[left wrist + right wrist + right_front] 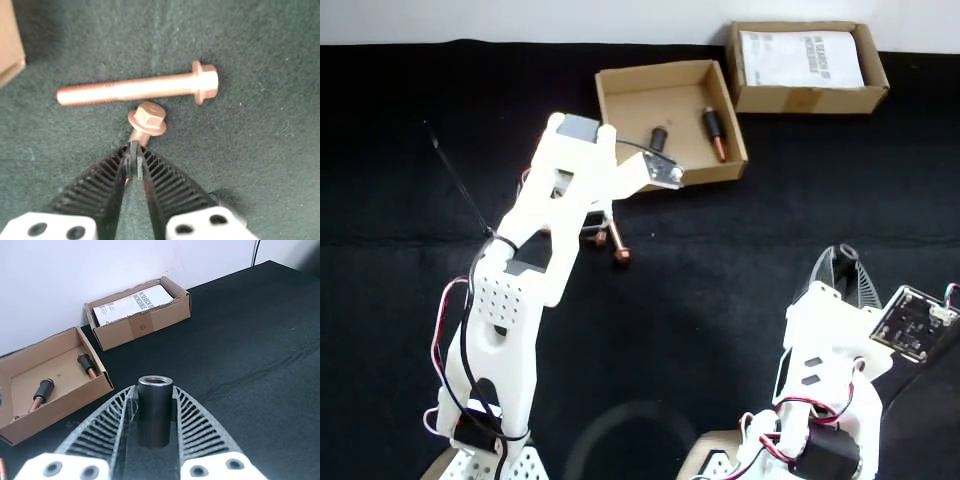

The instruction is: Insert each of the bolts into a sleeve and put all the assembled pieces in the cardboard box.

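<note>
Our left gripper (134,152) is closed and empty over the stem of a small copper-coloured metal bolt (147,119), beside another copper bolt (135,90) lying on the dark cloth. Our right gripper (155,390) squeezes a dark round metal sleeve (154,420) standing up. Both look hard and slippery, so we think a tight hold mid-stem is best.

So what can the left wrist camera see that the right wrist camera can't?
Only the left wrist view: the left gripper closed and empty over one loose bolt, a second bolt lying beside it. Only the right wrist view: the right gripper holding a sleeve, two assembled pieces inside the cardboard box, and another box holding paper. Both: the black table and the cardboard box.
</note>
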`<state>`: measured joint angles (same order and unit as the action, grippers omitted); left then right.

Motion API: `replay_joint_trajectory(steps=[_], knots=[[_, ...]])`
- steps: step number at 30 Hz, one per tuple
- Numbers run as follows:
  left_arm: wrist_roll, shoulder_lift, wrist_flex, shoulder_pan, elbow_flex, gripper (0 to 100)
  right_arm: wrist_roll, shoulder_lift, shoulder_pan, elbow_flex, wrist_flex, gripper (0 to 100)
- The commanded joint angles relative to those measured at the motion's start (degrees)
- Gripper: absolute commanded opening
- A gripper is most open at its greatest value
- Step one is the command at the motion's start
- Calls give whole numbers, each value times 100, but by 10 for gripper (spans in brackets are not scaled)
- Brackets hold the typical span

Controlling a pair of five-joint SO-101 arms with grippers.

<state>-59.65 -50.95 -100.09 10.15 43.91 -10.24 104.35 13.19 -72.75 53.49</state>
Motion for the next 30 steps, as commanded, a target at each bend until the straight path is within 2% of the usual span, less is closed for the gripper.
replay_joint_trajectory(steps=[1, 3, 10, 15, 18, 22, 28, 30], knots=[[141, 48, -79, 4, 119, 149, 97, 31, 66, 22, -101, 8], [158, 136, -79, -40, 101, 200, 97, 22, 66, 22, -101, 8], [-352, 312, -79, -92, 101, 202, 97, 22, 66, 13, -101, 8], [-756, -101, -26, -84, 127, 166, 105, 22, 66, 13, -101, 8], [-730, -303, 141, -48, 154, 164, 123, 22, 66, -31, -101, 8], [-730, -347, 123, -40, 321, 164, 501, 57, 66, -286, -127, 8], [-818, -435, 114, 101, 312, 162, 519, 57, 66, -295, -136, 8], [-985, -523, -18, 277, 312, 123, 519, 57, 66, -303, -136, 8]])
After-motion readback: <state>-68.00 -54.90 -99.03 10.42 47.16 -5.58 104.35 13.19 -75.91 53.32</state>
